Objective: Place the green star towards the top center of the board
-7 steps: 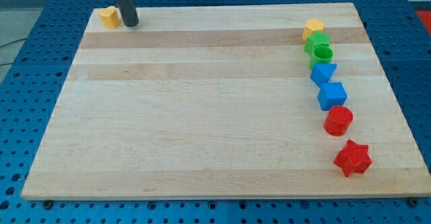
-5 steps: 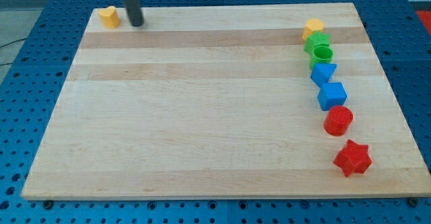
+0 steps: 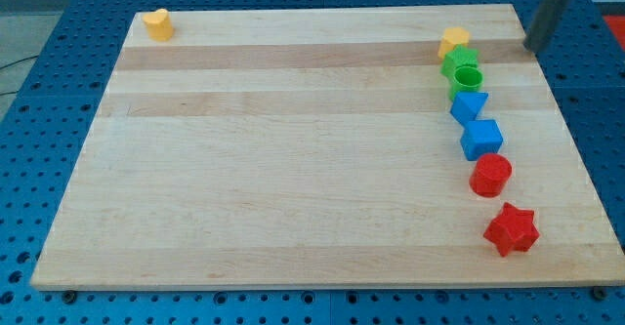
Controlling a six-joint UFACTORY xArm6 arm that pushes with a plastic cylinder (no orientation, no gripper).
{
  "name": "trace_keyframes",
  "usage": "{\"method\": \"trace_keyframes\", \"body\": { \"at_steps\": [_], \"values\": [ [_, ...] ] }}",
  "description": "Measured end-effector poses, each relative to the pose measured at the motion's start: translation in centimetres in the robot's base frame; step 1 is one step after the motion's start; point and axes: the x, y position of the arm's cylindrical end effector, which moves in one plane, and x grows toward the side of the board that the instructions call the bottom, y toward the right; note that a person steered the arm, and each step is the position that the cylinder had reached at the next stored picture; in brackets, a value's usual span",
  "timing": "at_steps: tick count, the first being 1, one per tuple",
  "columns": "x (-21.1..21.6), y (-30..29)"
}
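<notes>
While my tip [image 3: 532, 48] well right of it, green star [image 3: 456, 61], pointing indiscernible.

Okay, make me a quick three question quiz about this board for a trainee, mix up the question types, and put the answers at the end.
1. True or false: my tip touches the green star.
2. Which block sits alone near the board's top left corner? A) red star B) yellow block C) blue cube
3. Fill in: the block lowest in the right-hand column is the red ____.

Key
1. False: my tip is at the board's right edge, to the view's right of the column, apart from every block.
2. B, the yellow block.
3. star: the red star, below the red cylinder.
</notes>
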Motion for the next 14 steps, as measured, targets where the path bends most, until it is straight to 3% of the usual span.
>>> {"method": "trace_keyframes", "body": {
  "at_steps": [1,2,5,6,8,11,13,14],
  "values": [
    [2.0,-8.4],
    [4.2,-11.9],
    [-1.6,-30.0],
    [-1.6,-34.2],
    [-1.9,-28.2],
    [-1.6,-31.2],
    [-4.9,-30.3],
    [-4.3,-28.2]
  ]
}}
